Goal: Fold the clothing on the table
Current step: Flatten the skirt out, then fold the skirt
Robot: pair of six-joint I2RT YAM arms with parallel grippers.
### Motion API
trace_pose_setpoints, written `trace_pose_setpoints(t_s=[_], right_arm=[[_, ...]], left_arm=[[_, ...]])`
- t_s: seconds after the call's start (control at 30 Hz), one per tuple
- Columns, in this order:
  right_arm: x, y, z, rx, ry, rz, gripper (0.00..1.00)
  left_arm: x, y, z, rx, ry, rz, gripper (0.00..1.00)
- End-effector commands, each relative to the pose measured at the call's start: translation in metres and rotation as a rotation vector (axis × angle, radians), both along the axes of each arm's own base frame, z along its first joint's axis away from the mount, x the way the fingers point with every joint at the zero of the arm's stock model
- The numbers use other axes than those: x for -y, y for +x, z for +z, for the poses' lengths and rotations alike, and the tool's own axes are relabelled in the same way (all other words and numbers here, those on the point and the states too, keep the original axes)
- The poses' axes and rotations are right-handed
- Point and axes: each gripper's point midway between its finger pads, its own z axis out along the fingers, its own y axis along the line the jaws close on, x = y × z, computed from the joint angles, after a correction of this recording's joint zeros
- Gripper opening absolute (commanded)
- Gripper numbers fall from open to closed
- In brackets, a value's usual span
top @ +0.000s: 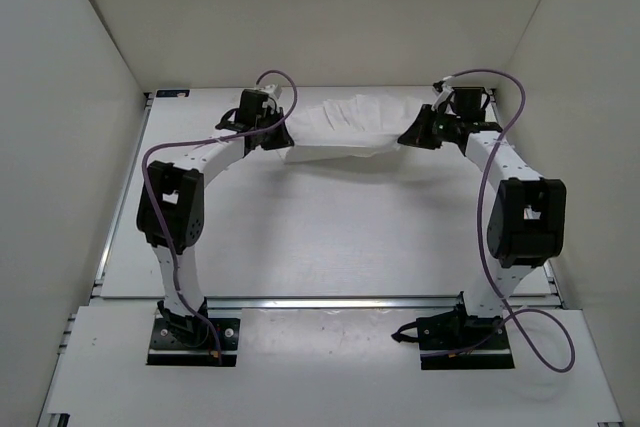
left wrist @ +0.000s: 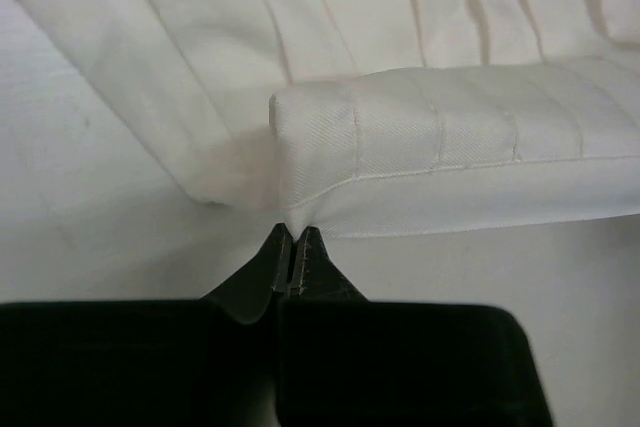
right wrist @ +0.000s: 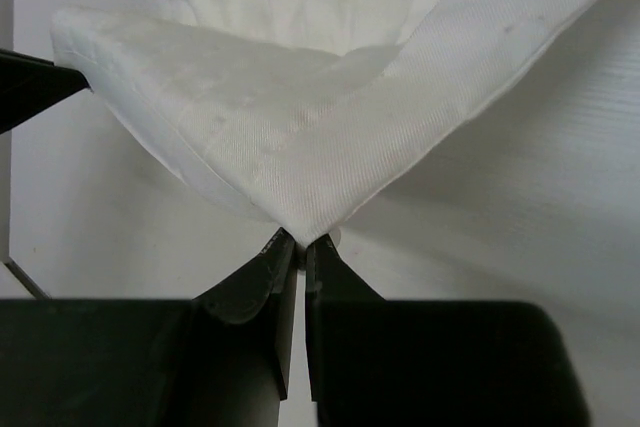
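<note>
The clothing [top: 345, 129], a thin white cloth with faint grid creases, hangs in a sagging band between both grippers at the far side of the table [top: 330, 237]. My left gripper [top: 277, 133] is shut on its left corner; in the left wrist view the jaws [left wrist: 293, 237] pinch the hem of the clothing [left wrist: 450, 147], which is doubled over. My right gripper [top: 413, 133] is shut on the right corner; the right wrist view shows the pointed corner of the clothing [right wrist: 310, 162] caught between the tips of the gripper [right wrist: 300, 243].
White walls close in the table on the left, right and back. A metal rail [top: 330, 300] runs along the near edge in front of the arm bases. Purple cables loop beside each arm.
</note>
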Motion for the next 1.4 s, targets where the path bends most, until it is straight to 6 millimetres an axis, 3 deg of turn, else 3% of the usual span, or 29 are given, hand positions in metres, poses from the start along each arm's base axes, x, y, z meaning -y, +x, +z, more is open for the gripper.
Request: trace_pose_setpoints(t_s=[0.0, 0.03, 0.07, 0.1, 0.17, 0.2, 0.23, 0.27, 0.3, 0.37, 0.4, 0.47, 0.57, 0.63, 0.7, 0.73, 0.77, 0.83, 0.87, 0.93, 1.0, 1.07, 1.1, 1.13, 1.17, 1.2, 1.27, 1.3, 1.37], right_arm=[[-0.010, -0.012, 0.006, 0.048, -0.041, 0.013, 0.00], [-0.014, -0.027, -0.008, 0.007, -0.023, 0.015, 0.00], [-0.015, -0.043, -0.021, -0.025, -0.009, 0.014, 0.00], [-0.015, -0.053, -0.030, -0.049, 0.000, 0.018, 0.00], [-0.017, -0.091, -0.051, -0.116, 0.004, 0.021, 0.00], [-0.019, -0.103, -0.044, -0.114, -0.001, 0.030, 0.00], [-0.023, -0.122, -0.059, -0.159, -0.025, 0.041, 0.00], [-0.023, -0.140, -0.057, -0.160, -0.043, 0.041, 0.00], [-0.029, -0.156, -0.048, -0.146, -0.056, 0.059, 0.00], [-0.035, -0.183, -0.051, -0.167, -0.085, 0.053, 0.00], [-0.043, -0.195, -0.044, -0.158, -0.082, 0.080, 0.00], [-0.042, -0.200, -0.044, -0.191, -0.033, 0.041, 0.00], [-0.037, -0.188, -0.045, -0.189, 0.021, 0.011, 0.00], [-0.028, -0.170, -0.047, -0.174, 0.014, -0.023, 0.00], [-0.018, -0.145, -0.048, -0.174, 0.010, -0.045, 0.01], [-0.017, -0.138, -0.056, -0.198, 0.017, -0.045, 0.00], [-0.015, -0.127, -0.050, -0.181, 0.033, -0.043, 0.00], [-0.012, -0.104, -0.057, -0.181, 0.032, -0.041, 0.00], [-0.011, -0.090, -0.048, -0.141, 0.031, -0.037, 0.01], [-0.010, -0.067, -0.050, -0.145, 0.031, -0.031, 0.00], [-0.012, -0.035, -0.030, -0.083, 0.050, -0.019, 0.00], [-0.009, -0.006, -0.026, -0.055, 0.075, -0.025, 0.01], [-0.007, 0.003, -0.021, -0.036, 0.080, -0.028, 0.12], [-0.007, 0.015, -0.021, -0.036, 0.092, -0.027, 0.21], [-0.008, 0.025, -0.020, -0.022, 0.092, -0.023, 0.36], [-0.008, 0.029, -0.023, -0.024, 0.093, -0.024, 0.46], [-0.006, 0.041, -0.011, 0.017, 0.077, -0.024, 0.56], [-0.005, 0.043, -0.010, 0.023, 0.072, -0.024, 0.60], [0.001, 0.043, -0.006, 0.056, 0.028, -0.031, 0.66]], left_arm=[[-0.029, -0.019, 0.016, 0.037, 0.079, 0.045, 0.00], [-0.033, -0.026, 0.023, 0.045, 0.087, 0.046, 0.00], [-0.035, -0.042, 0.021, 0.028, 0.107, 0.038, 0.00], [-0.040, -0.060, 0.004, -0.022, 0.131, 0.035, 0.00], [-0.045, -0.091, 0.008, -0.034, 0.139, 0.026, 0.00], [-0.053, -0.110, -0.004, -0.075, 0.163, 0.026, 0.00], [-0.051, -0.130, -0.002, -0.071, 0.180, -0.003, 0.00], [-0.051, -0.147, 0.009, -0.047, 0.216, -0.012, 0.00], [-0.058, -0.167, 0.002, -0.077, 0.280, -0.011, 0.00], [-0.051, -0.200, 0.022, -0.042, 0.285, -0.047, 0.00], [-0.051, -0.213, 0.027, -0.050, 0.244, -0.054, 0.00], [-0.055, -0.220, 0.030, -0.080, 0.137, -0.016, 0.00], [-0.059, -0.206, 0.032, -0.053, 0.122, 0.031, 0.00], [-0.052, -0.177, 0.043, 0.005, 0.079, 0.038, 0.00], [-0.046, -0.150, 0.030, -0.029, 0.034, 0.045, 0.00], [-0.042, -0.134, 0.036, -0.007, 0.018, 0.049, 0.00], [-0.041, -0.117, 0.029, -0.029, 0.013, 0.063, 0.00], [-0.036, -0.089, 0.004, -0.093, 0.007, 0.066, 0.00], [-0.032, -0.073, 0.015, -0.075, -0.020, 0.057, 0.00], [-0.033, -0.045, 0.001, -0.111, -0.024, 0.081, 0.00], [-0.030, -0.014, 0.014, -0.089, -0.065, 0.100, 0.00], [-0.028, 0.008, 0.005, -0.103, -0.100, 0.121, 0.00], [-0.024, 0.018, 0.015, -0.086, -0.126, 0.132, 0.08], [-0.022, 0.027, 0.011, -0.102, -0.150, 0.130, 0.38], [-0.020, 0.033, 0.004, -0.119, -0.171, 0.124, 0.54], [-0.018, 0.040, 0.010, -0.110, -0.188, 0.127, 0.59], [-0.018, 0.047, 0.009, -0.104, -0.195, 0.132, 0.94], [-0.019, 0.050, 0.020, -0.068, -0.196, 0.138, 0.99], [-0.020, 0.048, 0.027, -0.015, -0.168, 0.134, 0.99]])
